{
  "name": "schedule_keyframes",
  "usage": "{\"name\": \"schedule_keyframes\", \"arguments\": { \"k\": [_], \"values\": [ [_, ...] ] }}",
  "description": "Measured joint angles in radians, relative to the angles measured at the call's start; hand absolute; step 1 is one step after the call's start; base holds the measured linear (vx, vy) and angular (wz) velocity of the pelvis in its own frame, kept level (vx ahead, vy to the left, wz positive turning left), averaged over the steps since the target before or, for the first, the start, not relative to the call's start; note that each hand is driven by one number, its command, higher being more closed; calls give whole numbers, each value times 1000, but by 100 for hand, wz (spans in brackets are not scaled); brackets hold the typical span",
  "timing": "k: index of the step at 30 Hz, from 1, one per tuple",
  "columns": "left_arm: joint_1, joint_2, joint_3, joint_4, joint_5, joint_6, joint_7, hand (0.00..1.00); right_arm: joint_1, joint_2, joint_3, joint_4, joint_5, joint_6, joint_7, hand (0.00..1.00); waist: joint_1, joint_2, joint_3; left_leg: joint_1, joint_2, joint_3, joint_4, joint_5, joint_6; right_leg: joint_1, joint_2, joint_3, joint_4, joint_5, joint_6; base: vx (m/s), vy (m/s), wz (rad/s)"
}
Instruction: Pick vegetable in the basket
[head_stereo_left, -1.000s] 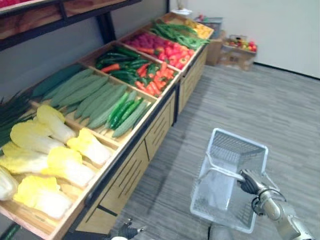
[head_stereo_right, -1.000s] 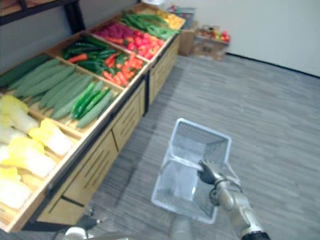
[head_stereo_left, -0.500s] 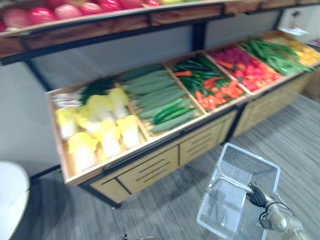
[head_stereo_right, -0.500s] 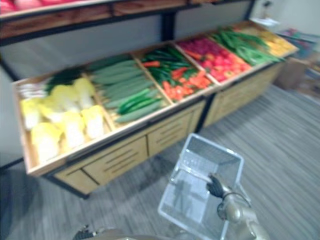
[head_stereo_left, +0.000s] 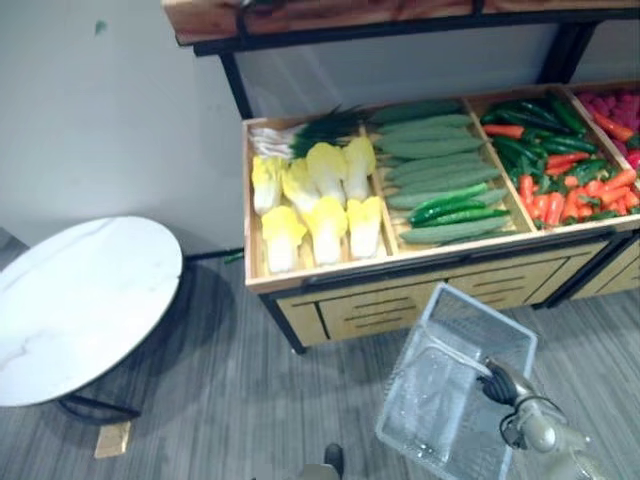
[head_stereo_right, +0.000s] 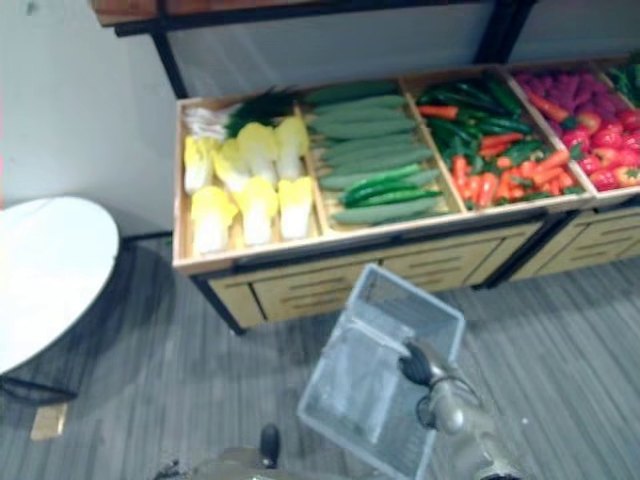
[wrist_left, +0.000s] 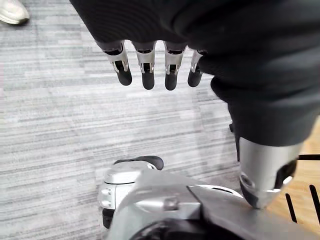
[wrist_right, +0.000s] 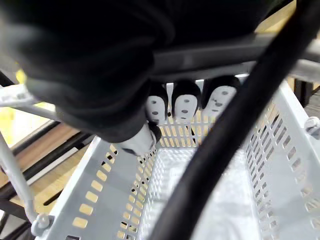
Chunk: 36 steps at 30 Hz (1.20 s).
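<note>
While gripped by right hand (head_stereo_left: 497, 383), fingers curled round handle (wrist_right: 200, 59): basket (head_stereo_left: 478, 328) long axis toward stand (head_stereo_left: 400, 292). Left hand (wrist_left: 146, 59) straight-fingered, empty.

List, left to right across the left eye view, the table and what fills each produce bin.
round white table → yellow-white cabbages → green cucumbers → red and green peppers → pink-red produce at the edge
</note>
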Motion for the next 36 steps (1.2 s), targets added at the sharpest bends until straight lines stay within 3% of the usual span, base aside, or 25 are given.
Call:
{"name": "schedule_keyframes", "arguments": {
  "k": [1, 2, 3, 4, 5, 6, 7, 8, 11, 13, 15, 16, 19, 20, 23, 27, 31, 34, 36],
  "values": [
    [3, 3, -3, 8, 0, 0, 0, 0, 1, 0, 0, 0, 0, 0, 0, 100, 0, -7, 0, 12, -18, 6, -1, -6, 3, -3, -25, 1, 30, -23, 0, 55, 125, -6],
    [9, 13, -14, 17, 0, 0, 0, 0, 6, 2, 0, 0, 0, 3, -1, 100, -10, -22, -4, 43, -47, 7, -16, -23, 7, -19, -83, 11, 148, -46, -25, 71, 54, 0],
    [9, 17, -17, 23, 1, 1, 0, 0, -2, 1, 0, 1, -1, 7, -3, 100, -12, -23, -4, 50, -51, 7, -18, -25, 9, -56, -105, 36, 226, -46, -61, 125, 113, -1],
    [8, 27, -22, 25, 0, 2, 0, 0, -28, 0, 0, 0, -1, 15, -3, 100, -21, -26, -3, 53, -47, 5, -15, -29, 16, -147, -125, 129, 380, 5, -149, 72, 55, 2],
    [7, 36, -26, 23, 0, 2, 0, 0, -35, 0, 3, 0, -1, 15, -1, 100, -26, -29, -2, 65, -40, -1, -18, -30, 16, -182, -121, 174, 437, 44, -179, 152, 70, 8],
    [3, 59, -27, 12, -1, 1, 1, 0, -43, 7, 12, 2, -2, 16, -2, 100, -28, -29, 5, 86, -23, -4, -16, -14, 30, -243, -114, 248, 539, 94, -175, 165, 6, 12],
    [1, 76, -28, 1, -1, 1, 2, 0, -51, 7, 28, 14, -17, 23, 2, 100, -29, -51, 15, 89, -3, -4, 4, -28, 40, -259, -98, 275, 535, 48, -140, 218, -21, 11],
    [-4, 86, -26, -1, -2, 2, 4, 0, -56, 7, 34, 29, -21, 22, 8, 100, -28, -64, 18, 91, 7, -12, 12, -35, 37, -258, -81, 278, 505, 20, -130, 150, -53, 16],
    [-44, 94, -26, -4, -8, 1, 3, 0, -55, 11, 24, 68, -13, 21, 5, 100, -35, -71, 20, 91, 58, -49, 16, -51, 8, -257, 36, 348, 191, 12, -100, 161, -133, 21],
    [-67, 79, -27, -15, -8, -2, 3, 0, -42, 16, -1, 99, -4, 19, -3, 100, -53, -77, 17, 73, 59, -80, 35, -63, -14, -256, 60, 451, 46, 49, -48, 139, -210, 50],
    [-82, 79, -26, -18, -8, -6, 3, 0, -17, 48, -55, 146, 3, 18, -5, 100, -56, -103, 9, 60, 49, -113, 59, -84, -48, -244, 57, 492, -16, 109, -27, 145, -324, 65],
    [-93, 60, -22, -12, -9, -6, 4, 0, -12, 61, -106, 207, 14, 20, -16, 100, -67, -83, 13, 62, 80, -146, 65, -91, -74, -225, 76, 453, 1, 134, -18, 100, -276, 65],
    [-72, 20, 3, -12, -8, -8, -2, 0, -11, 66, -194, 363, 66, 23, 0, 100, -62, -6, 1, 64, 160, -159, 31, -67, -121, -214, 156, 401, -9, 105, -66, 169, -274, 33],
    [-65, 13, 31, -12, -6, -7, -7, 0, -8, 73, -237, 432, 100, 30, 14, 100, -64, 7, -4, 64, 178, -159, 11, -47, -132, -211, 174, 380, -8, 97, -78, 124, -230, 25],
    [-61, 2, 85, -12, -5, -7, -10, 0, -6, 79, -378, 583, 150, 55, 12, 100, -79, 11, -5, 65, 185, -158, -5, 5, -137, -182, 181, 345, -23, 88, -92, 104, -168, 33],
    [-63, -3, 188, -16, 0, -8, -5, 0, 13, 84, -528, 746, 195, 91, -6, 100, -88, 12, -5, 75, 182, -150, -7, 20, -134, -146, 180, 324, -47, 88, -92, 8, -37, 19],
    [-49, -11, 270, -81, -4, -9, 24, 0, 56, 114, -638, 762, 223, 105, -28, 100, -103, 22, -14, 81, 179, -127, -33, 21, -133, -133, 180, 323, -88, 105, -77, -65, 21, 4],
    [-6, -41, 306, -297, -11, -22, 98, 0, 80, 168, -710, 763, 262, 105, -62, 100, -101, 26, -23, 80, 175, -98, -57, 20, -129, -126, 183, 327, -137, 140, -74, -99, 39, -4],
    [31, -65, 307, -517, -11, -50, 170, 0, 118, 217, -719, 733, 291, 105, -84, 100, -97, 14, -34, 78, 165, -78, -55, 5, -114, -103, 180, 333, -185, 170, -69, -147, 42, -11]
  ]
}}
